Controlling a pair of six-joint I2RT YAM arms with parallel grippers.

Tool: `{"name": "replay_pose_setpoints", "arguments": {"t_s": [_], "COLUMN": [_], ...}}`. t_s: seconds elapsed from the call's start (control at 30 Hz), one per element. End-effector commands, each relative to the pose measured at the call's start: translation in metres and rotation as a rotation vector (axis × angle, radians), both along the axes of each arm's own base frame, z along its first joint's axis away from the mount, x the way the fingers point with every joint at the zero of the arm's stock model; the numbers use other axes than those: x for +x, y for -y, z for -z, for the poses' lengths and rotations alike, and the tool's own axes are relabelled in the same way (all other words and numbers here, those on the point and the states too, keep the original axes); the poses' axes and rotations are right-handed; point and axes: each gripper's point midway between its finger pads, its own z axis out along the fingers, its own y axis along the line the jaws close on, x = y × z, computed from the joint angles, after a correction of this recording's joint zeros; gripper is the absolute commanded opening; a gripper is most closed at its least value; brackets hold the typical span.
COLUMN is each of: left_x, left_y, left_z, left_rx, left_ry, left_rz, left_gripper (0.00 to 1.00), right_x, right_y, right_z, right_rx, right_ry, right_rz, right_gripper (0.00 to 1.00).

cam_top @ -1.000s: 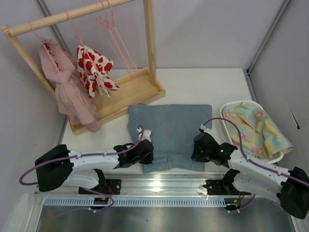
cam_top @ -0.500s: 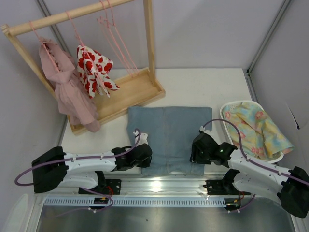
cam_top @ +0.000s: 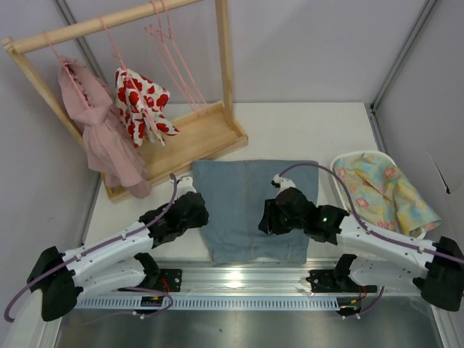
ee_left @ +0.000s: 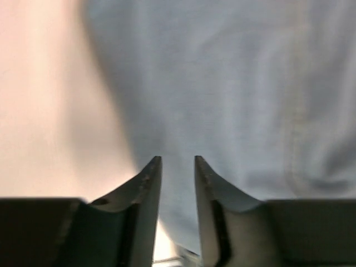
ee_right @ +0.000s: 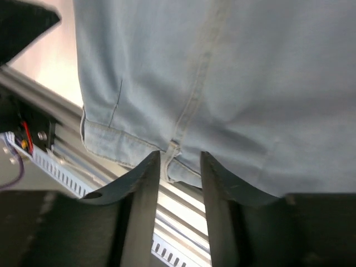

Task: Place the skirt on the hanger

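The light blue denim skirt (cam_top: 250, 199) lies flat on the table, one end at the near edge. My left gripper (cam_top: 196, 212) hovers at its left edge; in the left wrist view (ee_left: 177, 158) the jaws stand slightly apart with nothing between them, above the skirt (ee_left: 233, 83). My right gripper (cam_top: 270, 221) hovers over the skirt's right half; in the right wrist view (ee_right: 179, 153) the jaws stand slightly apart and empty above the stitched near edge of the skirt (ee_right: 183, 72). Empty pink wire hangers (cam_top: 168, 45) hang on the rack's rail toward its right end.
The wooden clothes rack (cam_top: 210, 134) stands at the back left with a pale pink dress (cam_top: 101, 134) and a white garment with red hearts (cam_top: 141, 105) hung on it. A white basket (cam_top: 346, 161) with a flowered cloth sits at the right. A metal rail (cam_top: 246, 274) runs along the near edge.
Both grippers left the skirt's near edge. The left one moved far and left to the skirt's left side; the right one moved left over the skirt. The near edge now lies flat.
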Motion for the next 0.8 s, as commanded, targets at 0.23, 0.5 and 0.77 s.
{"name": "replay_pose_setpoints", "arguments": {"t_s": [0.23,0.5,0.77], "left_x": [-0.002,-0.004,0.022], "left_y": [-0.014,-0.025,-0.003], "left_z": [0.067,0.089,0.033], "left_rx": [0.075,0.139,0.098], "left_ry": [-0.128,-0.16,-0.079], "left_rz": [-0.005,0.023,0.103], "left_gripper": [0.28,0.27,0.38], "right_x": [-0.026,-0.029,-0.029], "right_y": [-0.045,-0.043,-0.053], "right_z": [0.066,0.081,0.06], "right_rx": [-0.076,-0.072,-0.05], "right_ry": [-0.059,-0.093,-0.098], "right_rz": [-0.082,-0.052,-0.084], "right_gripper": [0.29,0.27,0.31]}}
